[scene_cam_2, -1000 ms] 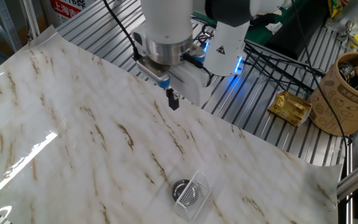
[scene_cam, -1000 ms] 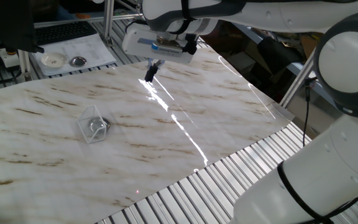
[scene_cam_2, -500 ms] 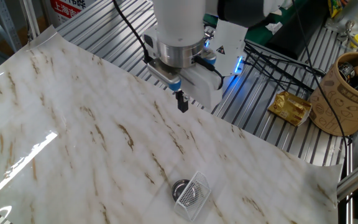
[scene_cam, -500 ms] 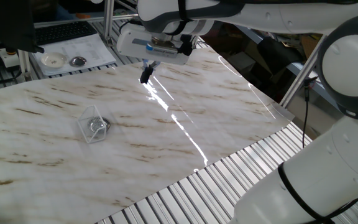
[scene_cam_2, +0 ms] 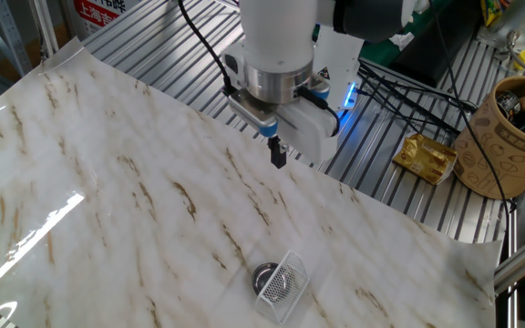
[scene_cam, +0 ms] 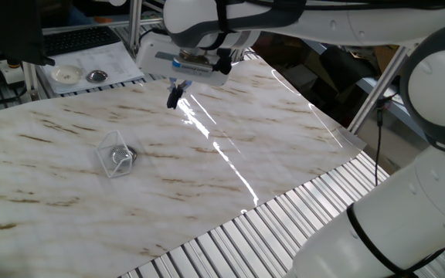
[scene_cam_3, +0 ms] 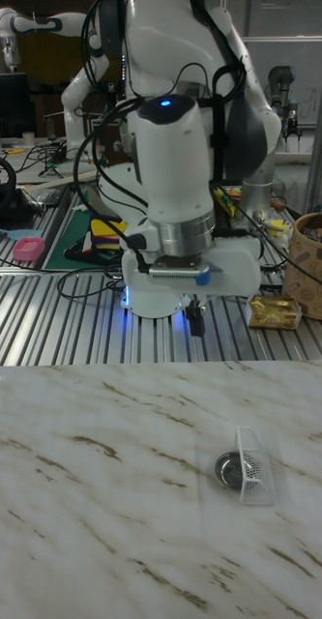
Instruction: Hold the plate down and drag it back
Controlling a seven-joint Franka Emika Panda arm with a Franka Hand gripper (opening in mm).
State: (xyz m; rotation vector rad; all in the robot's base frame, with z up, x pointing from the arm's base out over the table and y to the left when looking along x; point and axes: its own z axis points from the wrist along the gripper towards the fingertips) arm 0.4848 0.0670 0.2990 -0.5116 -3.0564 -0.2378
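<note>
The plate [scene_cam_3: 226,468] is a small round silver dish lying on the marble sheet, right against a white mesh rack [scene_cam_3: 254,466]. It also shows as the plate [scene_cam_2: 263,272] beside the rack [scene_cam_2: 283,281], and as the plate [scene_cam: 123,157] partly seen through the rack [scene_cam: 111,152]. My gripper [scene_cam: 174,99] hangs above the sheet's far edge, well apart from the plate. In the other fixed view the gripper [scene_cam_2: 279,156] has its dark fingers pressed together with nothing between them. In the tall view the gripper [scene_cam_3: 196,323] hangs behind the plate and slightly left.
A white round dish [scene_cam: 66,74] and another small silver dish [scene_cam: 96,76] sit on paper beyond the sheet. A brown cup [scene_cam_2: 509,137] and a gold packet [scene_cam_2: 429,157] rest on the ribbed metal table. The robot base [scene_cam_3: 185,280] stands just behind the sheet.
The gripper has slid sideways along the sheet's far edge, leftward in one fixed view and rightward in the other. The plate and rack have not moved.
</note>
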